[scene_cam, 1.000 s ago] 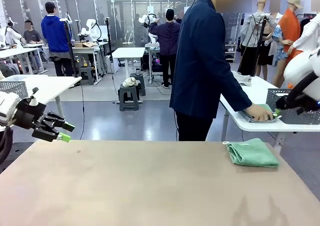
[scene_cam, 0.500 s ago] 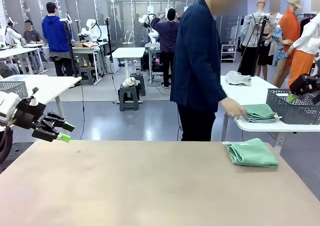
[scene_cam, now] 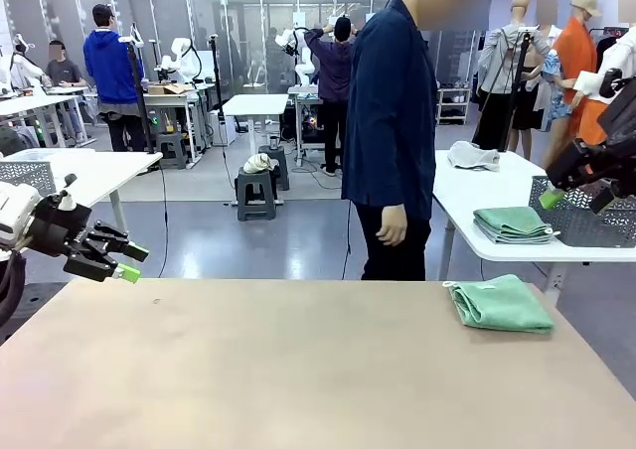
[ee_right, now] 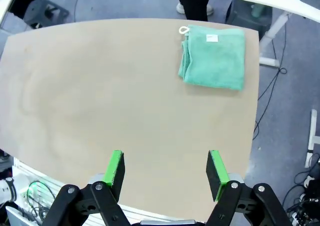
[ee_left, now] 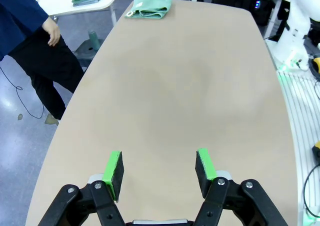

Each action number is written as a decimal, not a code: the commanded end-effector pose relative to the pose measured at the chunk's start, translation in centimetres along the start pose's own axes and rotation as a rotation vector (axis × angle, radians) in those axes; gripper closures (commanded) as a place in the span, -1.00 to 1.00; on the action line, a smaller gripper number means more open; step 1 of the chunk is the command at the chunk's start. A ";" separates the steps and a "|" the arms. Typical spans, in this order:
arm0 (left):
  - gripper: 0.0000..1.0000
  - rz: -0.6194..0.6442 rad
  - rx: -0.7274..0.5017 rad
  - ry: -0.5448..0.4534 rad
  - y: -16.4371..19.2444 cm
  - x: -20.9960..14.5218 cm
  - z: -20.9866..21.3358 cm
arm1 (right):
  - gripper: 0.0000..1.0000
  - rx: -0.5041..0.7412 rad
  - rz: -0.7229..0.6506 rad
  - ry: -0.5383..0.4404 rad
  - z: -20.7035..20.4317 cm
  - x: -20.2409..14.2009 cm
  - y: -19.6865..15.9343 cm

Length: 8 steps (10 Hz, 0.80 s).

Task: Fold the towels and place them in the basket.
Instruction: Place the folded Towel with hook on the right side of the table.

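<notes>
A mint green towel [scene_cam: 502, 303] lies folded at the table's far right edge; in the right wrist view the towel [ee_right: 214, 57] has its small loop at one corner, and in the left wrist view the towel [ee_left: 149, 7] sits at the table's far end. The dark grey mesh basket [scene_cam: 588, 228] stands on the white side table beyond. My right gripper [scene_cam: 571, 199] hangs open, high up in front of the basket, and holds nothing [ee_right: 166, 168]. My left gripper [scene_cam: 119, 260] is open and empty at the table's left edge [ee_left: 160, 168].
A person in a dark jacket [scene_cam: 393, 111] stands at the far side, one hand [scene_cam: 393, 228] hanging down. On the white side table [scene_cam: 497, 186] lies a stack of folded cloths [scene_cam: 513, 224], mint green on top. The tan tabletop [scene_cam: 278, 370] stretches bare between my arms.
The person has taken the hand off the stack on the side table and straightened up. My right gripper has shifted up beside the basket. The left arm has not moved.
</notes>
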<state>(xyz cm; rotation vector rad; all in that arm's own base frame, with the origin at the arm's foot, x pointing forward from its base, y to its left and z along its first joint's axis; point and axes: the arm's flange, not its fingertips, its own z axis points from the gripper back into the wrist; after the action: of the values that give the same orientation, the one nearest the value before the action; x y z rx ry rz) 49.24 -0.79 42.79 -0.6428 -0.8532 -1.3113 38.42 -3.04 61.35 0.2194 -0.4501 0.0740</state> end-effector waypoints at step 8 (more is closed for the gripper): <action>-0.48 -0.002 0.001 -0.005 0.0 0.1 0.1 | -0.64 0.000 0.000 0.000 0.0 0.0 0.0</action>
<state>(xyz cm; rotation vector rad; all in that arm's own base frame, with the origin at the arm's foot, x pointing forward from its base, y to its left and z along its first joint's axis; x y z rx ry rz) 49.24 -0.79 42.79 -0.6428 -0.8531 -1.3113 38.42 -3.12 61.57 0.2172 -0.4492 0.0816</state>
